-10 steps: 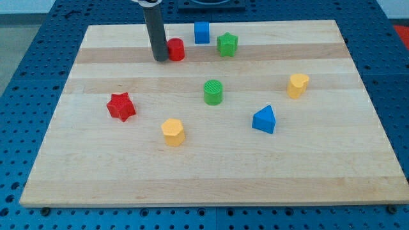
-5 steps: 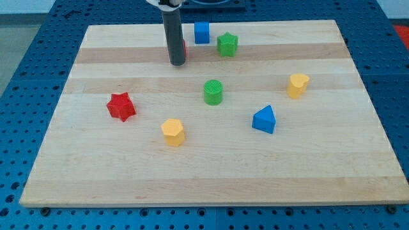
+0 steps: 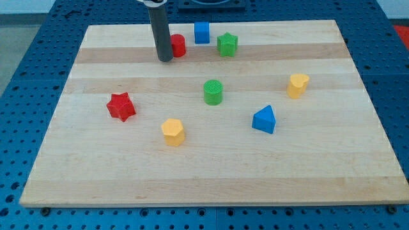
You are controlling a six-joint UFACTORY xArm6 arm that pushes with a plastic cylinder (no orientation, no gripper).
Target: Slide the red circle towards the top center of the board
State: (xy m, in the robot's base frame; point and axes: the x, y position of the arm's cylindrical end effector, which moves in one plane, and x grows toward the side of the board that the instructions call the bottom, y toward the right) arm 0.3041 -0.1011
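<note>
Up top, smooth dark tip [image 3: 165,59], ribbed red circle [image 3: 178,45] beside.

Two red blocks [image 3: 177,45], two green [image 3: 213,92], two blue [image 3: 202,32], two yellow [image 3: 173,132]

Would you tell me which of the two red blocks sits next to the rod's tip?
The red circle, right beside my tip; the red star lies far below.

The rod [image 3: 160,32] hides the left part of the red circle [image 3: 178,45]; the rod's upper end is cut off by the view's top edge.
</note>
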